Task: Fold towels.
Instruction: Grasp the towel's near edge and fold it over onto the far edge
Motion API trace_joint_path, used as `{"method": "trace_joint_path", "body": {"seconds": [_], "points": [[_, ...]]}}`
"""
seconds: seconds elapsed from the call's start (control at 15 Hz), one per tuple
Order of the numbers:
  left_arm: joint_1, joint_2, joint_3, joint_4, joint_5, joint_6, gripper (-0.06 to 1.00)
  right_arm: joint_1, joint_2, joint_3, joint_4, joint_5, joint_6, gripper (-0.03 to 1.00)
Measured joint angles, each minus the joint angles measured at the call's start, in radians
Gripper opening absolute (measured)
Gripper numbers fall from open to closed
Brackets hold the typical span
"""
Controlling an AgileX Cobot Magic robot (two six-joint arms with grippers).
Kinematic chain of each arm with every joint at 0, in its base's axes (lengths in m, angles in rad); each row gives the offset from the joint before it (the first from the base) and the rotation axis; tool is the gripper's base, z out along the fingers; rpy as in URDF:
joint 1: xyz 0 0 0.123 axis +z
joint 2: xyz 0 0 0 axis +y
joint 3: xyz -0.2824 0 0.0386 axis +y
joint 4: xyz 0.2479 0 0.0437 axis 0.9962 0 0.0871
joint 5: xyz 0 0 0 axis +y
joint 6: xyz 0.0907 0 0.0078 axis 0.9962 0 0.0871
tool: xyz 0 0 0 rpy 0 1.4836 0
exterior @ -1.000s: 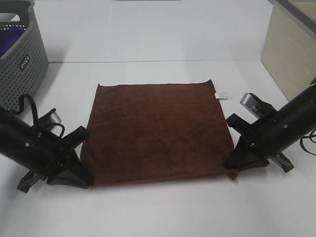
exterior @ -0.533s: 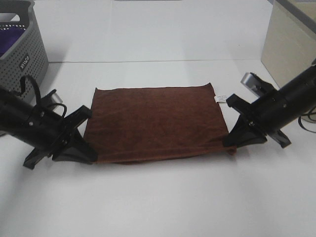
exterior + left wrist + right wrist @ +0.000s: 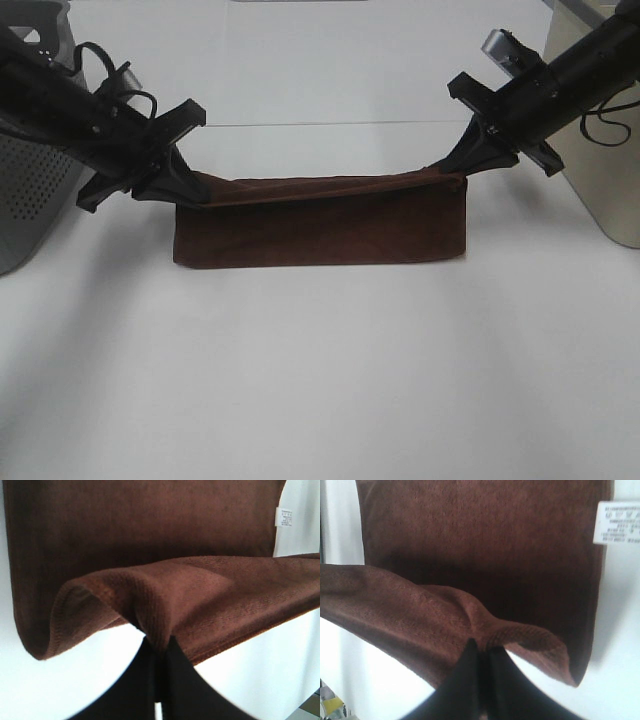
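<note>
Its held edge nearly straight, the reddish-brown plush towel lies doubled over itself.

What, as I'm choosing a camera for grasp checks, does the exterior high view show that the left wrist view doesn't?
Only exterior high: the right pincer and the grey perforated plastic basket. Only left wrist: the small white tag and the stitched hem pinched close up. Both: the dark reddish-brown plush towel held up by one edge in the left pincer.
</note>
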Motion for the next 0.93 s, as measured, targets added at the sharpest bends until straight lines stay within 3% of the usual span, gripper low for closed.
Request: {"method": "trace_joint_path", "body": {"seconds": [0.4, 0.6, 0.93], "points": [[0.0, 0.163, -0.244, 0.086, -0.021, -0.055, 0.0, 0.0, 0.199, -0.246, -0.014, 0.013, 0.033, 0.0], [-0.001, 0.184, -0.266, 0.107, -0.068, -0.066, 0.0, 0.007, 0.245, -0.318, -0.01, 0.017, 0.033, 0.0], [-0.01, 0.218, -0.274, 0.11, -0.168, -0.069, 0.0, 0.011, 0.279, -0.325, 0.005, -0.059, 0.033, 0.0]]}}
